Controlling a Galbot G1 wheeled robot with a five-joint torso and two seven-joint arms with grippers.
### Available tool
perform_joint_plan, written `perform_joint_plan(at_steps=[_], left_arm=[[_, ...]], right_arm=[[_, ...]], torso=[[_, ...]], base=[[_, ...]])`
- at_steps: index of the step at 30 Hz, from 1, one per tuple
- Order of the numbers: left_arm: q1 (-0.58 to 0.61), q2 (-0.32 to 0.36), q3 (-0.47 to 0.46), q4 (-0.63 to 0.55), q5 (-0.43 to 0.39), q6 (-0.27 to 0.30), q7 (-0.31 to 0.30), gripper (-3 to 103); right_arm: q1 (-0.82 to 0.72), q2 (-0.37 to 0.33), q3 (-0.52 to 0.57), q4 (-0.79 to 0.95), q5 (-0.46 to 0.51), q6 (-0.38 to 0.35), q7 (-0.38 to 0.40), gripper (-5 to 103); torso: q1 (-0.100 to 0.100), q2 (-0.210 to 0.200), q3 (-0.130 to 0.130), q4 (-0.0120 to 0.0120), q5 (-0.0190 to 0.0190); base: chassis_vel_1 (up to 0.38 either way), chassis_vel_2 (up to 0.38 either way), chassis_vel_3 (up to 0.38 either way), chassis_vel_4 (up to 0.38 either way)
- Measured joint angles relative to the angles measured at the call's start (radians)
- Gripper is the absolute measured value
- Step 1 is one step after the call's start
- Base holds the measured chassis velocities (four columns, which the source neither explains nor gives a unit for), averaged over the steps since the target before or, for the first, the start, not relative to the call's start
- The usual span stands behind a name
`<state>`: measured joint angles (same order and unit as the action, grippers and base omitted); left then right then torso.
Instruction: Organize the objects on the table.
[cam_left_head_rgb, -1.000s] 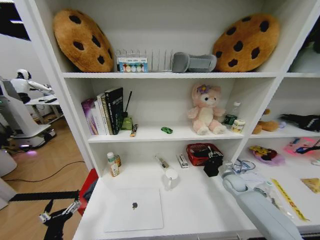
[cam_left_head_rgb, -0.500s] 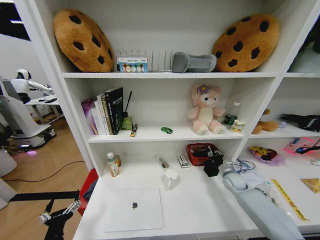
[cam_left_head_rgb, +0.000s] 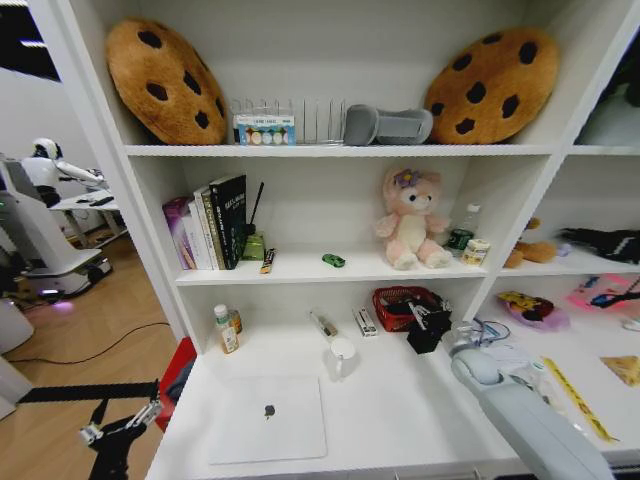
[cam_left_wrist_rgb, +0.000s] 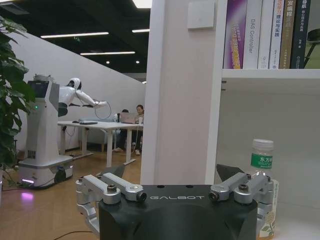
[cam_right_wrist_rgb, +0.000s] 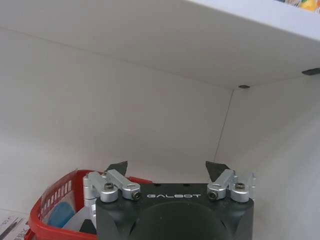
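Silver laptop (cam_left_head_rgb: 267, 418), logo on lid

Two cookie cushions (cam_left_head_rgb: 165, 80) — one laptop (cam_left_head_rgb: 268, 418).

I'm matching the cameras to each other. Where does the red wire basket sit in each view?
Head view: red wire basket at the desk's back, just left of the right gripper.
Right wrist view: its rim beside that gripper, under the shelf.
Left wrist view: left gripper faces a bottle and books instead.
Shared landmark: the right gripper.
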<state>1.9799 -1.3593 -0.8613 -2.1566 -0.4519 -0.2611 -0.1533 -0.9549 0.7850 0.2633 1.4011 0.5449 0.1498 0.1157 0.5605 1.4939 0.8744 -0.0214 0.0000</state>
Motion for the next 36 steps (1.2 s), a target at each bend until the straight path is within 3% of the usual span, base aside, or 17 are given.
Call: perform_joint_plan(at_steps=[2, 3, 15, 17, 27, 32, 36], left_arm=[[0.000, 0.001, 0.000, -0.001, -0.001, 0.000, 0.000, 100], [-0.001, 0.001, 0.000, -0.002, -0.001, 0.000, 0.000, 100], [0.002, 0.006, -0.001, -0.024, -0.001, -0.002, 0.000, 100], [0.008, 0.003, -0.009, -0.039, -0.004, -0.005, 0.000, 100], [0.014, -0.008, -0.019, -0.051, 0.000, -0.011, -0.025, 100], [0.013, -0.026, 0.001, -0.054, 0.022, -0.012, -0.016, 100], [0.020, -0.024, 0.004, -0.068, 0.032, -0.016, -0.009, 100]], right_arm=[[-0.017, -0.005, 0.017, 0.017, -0.001, -0.002, 0.001, 90], [-0.033, -0.011, 0.031, 0.034, 0.000, -0.002, 0.001, 99], [-0.298, -0.053, 0.185, 0.313, 0.002, 0.013, 0.006, 100], [-0.471, -0.013, 0.277, 0.420, -0.027, 0.050, 0.005, 100], [-0.793, 0.102, 0.486, 0.563, -0.106, 0.112, -0.008, 100], [-0.913, 0.191, 0.520, 0.607, -0.232, 0.184, -0.015, 100], [-0.958, 0.226, 0.546, 0.627, -0.260, 0.220, -0.021, 100]], torso=[[0.000, 0.000, 0.000, 0.0000, 0.0000], [0.000, 0.000, 0.000, 0.0000, 0.0001], [0.000, 0.000, 0.000, -0.0001, 0.0000], [0.000, 0.000, 0.000, 0.0002, -0.0001], [0.000, 0.000, 0.000, -0.0001, -0.0001], [0.000, 0.000, 0.000, -0.0002, 0.0000], [0.000, 0.000, 0.000, -0.0001, 0.0000]], base=[[0.000, 0.000, 0.000, 0.000], [0.000, 0.000, 0.000, 0.000], [0.000, 0.000, 0.000, 0.000], [0.000, 0.000, 0.000, 0.000], [0.000, 0.000, 0.000, 0.000], [0.000, 0.000, 0.000, 0.000], [0.000, 0.000, 0.000, 0.000]])
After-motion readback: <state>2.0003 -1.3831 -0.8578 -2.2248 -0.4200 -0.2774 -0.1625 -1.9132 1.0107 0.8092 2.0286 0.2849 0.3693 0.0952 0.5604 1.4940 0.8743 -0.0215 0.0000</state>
